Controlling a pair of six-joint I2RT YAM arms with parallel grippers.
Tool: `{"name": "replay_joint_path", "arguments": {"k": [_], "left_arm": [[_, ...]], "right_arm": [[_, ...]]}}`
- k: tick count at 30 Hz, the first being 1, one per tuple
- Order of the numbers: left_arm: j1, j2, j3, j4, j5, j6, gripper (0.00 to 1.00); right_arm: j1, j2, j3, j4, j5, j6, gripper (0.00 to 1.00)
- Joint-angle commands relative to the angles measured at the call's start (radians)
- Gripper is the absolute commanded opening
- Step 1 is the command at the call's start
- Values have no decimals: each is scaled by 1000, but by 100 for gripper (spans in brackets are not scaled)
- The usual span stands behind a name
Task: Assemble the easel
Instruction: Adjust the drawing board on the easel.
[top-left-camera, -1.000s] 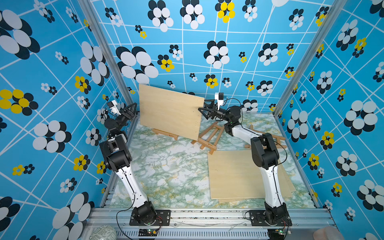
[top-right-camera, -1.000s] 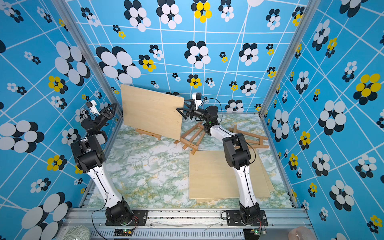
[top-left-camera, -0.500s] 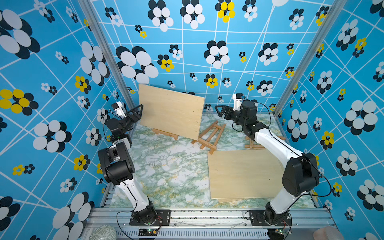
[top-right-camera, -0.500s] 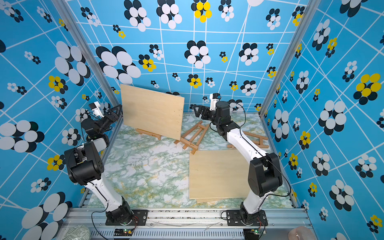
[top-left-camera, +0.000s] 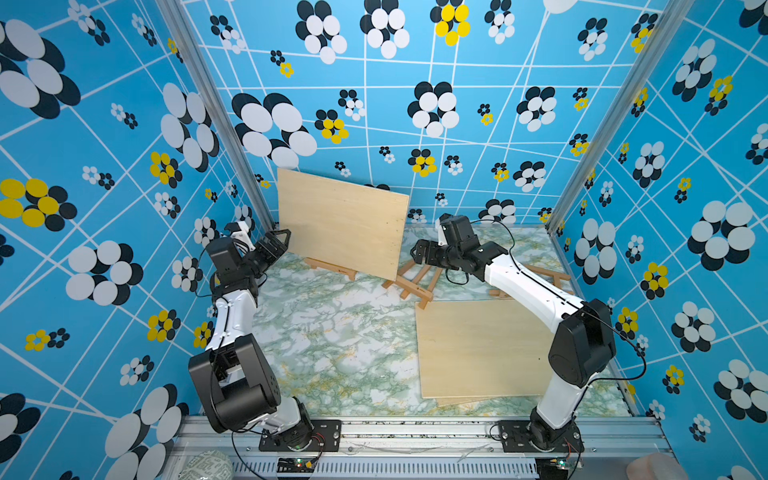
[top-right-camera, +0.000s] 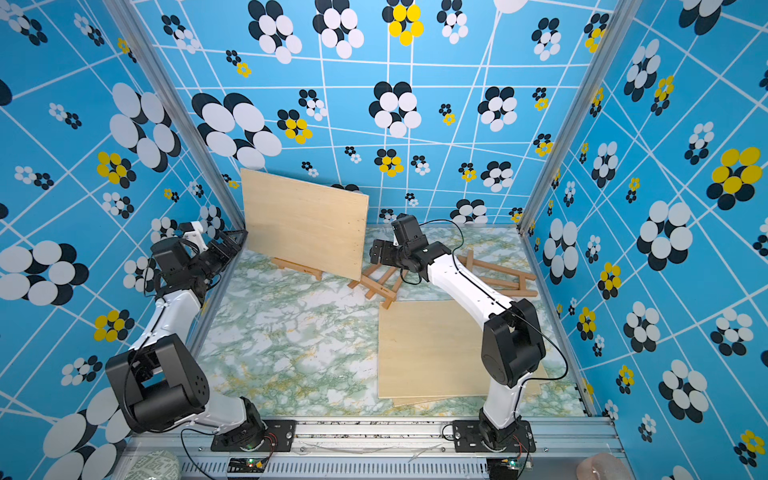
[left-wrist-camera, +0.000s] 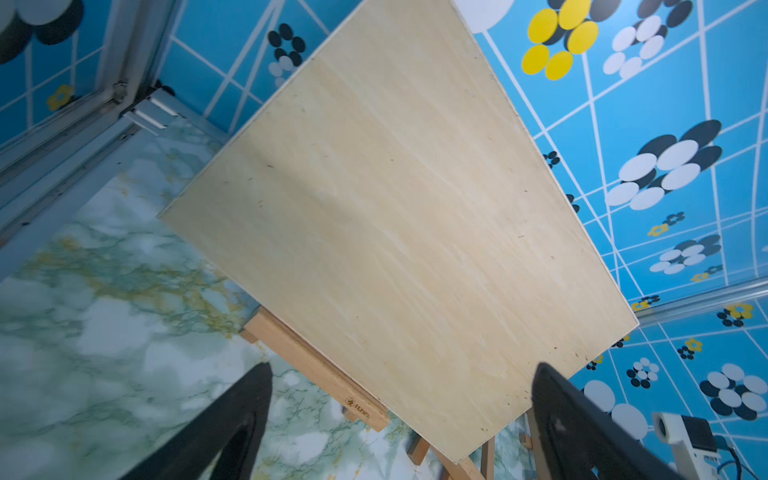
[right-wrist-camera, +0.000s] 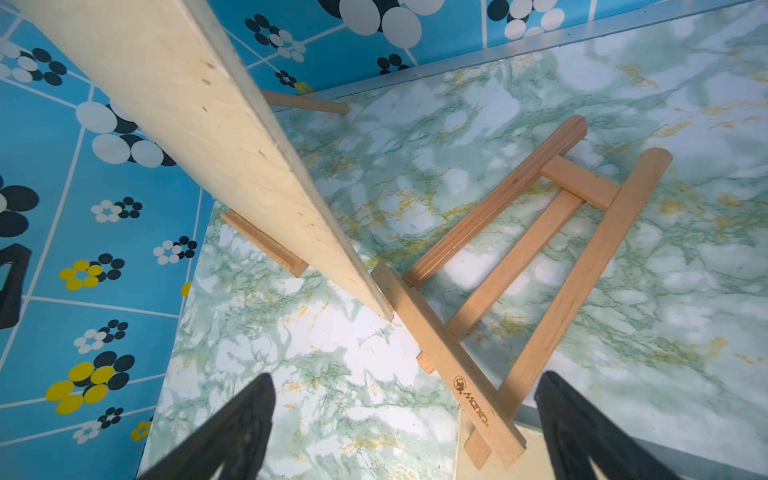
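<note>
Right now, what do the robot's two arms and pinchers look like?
The left arm and right arm have smooth white shells with chunky black joints and thin black cables looping alongside. The left gripper and right gripper are black with two tapering fingers each.

1. Everything is being carried by a table (top-left-camera: 332, 345) with a green-and-white marble pattern, which is being shown in both top views.
2. At its far left corner a small wooden easel (top-left-camera: 330, 268) is being supported upright; most of it is being hidden by a plywood board (top-left-camera: 340, 220).
3. Near the far middle a second easel (top-left-camera: 409, 280) is being supported lying flat, and the corner of the stack is being touched by its near end.
4. At the far right a third easel (top-right-camera: 494, 274) is being supported flat too.
5. On the near right side a stack of flat plywood boards (top-left-camera: 478, 349) is being carried.
</note>
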Motion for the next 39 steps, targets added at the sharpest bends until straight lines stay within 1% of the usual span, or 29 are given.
{"name": "replay_joint_path", "arguments": {"k": [1, 3, 4, 7, 15, 28, 39], "left_arm": [[12, 50, 76, -138, 74, -41, 99], [13, 52, 83, -143, 64, -39, 99], [12, 53, 86, -149, 59, -39, 99], [11, 54, 77, -149, 59, -37, 99], [12, 48, 50, -132, 45, -26, 99], [16, 73, 38, -94, 38, -30, 99], [17, 88, 33, -79, 41, -28, 99]], "right_arm": [[-1, -6, -26, 11, -3, 40, 100], [0, 28, 19, -38, 34, 71, 100], [2, 53, 66, -59, 46, 77, 100], [7, 117, 145, -98, 127, 91, 100], [23, 293, 387, -176, 231, 68, 100], [31, 480, 625, -253, 241, 67, 100], [27, 568, 733, -287, 232, 49, 100]]}}
